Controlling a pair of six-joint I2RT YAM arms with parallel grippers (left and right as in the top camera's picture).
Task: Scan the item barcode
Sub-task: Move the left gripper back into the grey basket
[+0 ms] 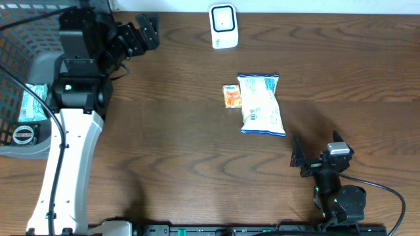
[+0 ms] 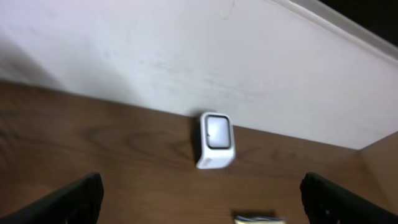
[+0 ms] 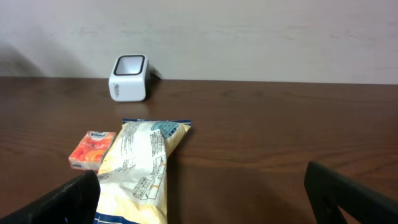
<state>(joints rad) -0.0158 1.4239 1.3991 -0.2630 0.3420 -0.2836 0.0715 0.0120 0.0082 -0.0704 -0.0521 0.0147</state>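
Note:
The white barcode scanner [image 1: 223, 26] stands upright at the back middle of the table, also seen as a scanner [image 2: 215, 140] in the left wrist view and a scanner [image 3: 129, 77] in the right wrist view. A pale yellow snack bag [image 1: 261, 105] with blue ends lies flat mid-table, printed back up [image 3: 140, 168]. A small orange pack [image 1: 231, 96] touches its left side [image 3: 92, 149]. My left gripper [image 1: 146, 33] hovers open at the back left, facing the scanner, with nothing between its fingers [image 2: 68, 202]. My right gripper [image 1: 317, 149] stands open and empty near the front right, to the right of the bag.
A grey mesh basket [image 1: 16, 59] with a few packaged goods sits at the far left edge. A white wall [image 2: 186, 56] runs behind the scanner. The edge of the snack bag [image 2: 258, 219] shows at the bottom of the left wrist view.

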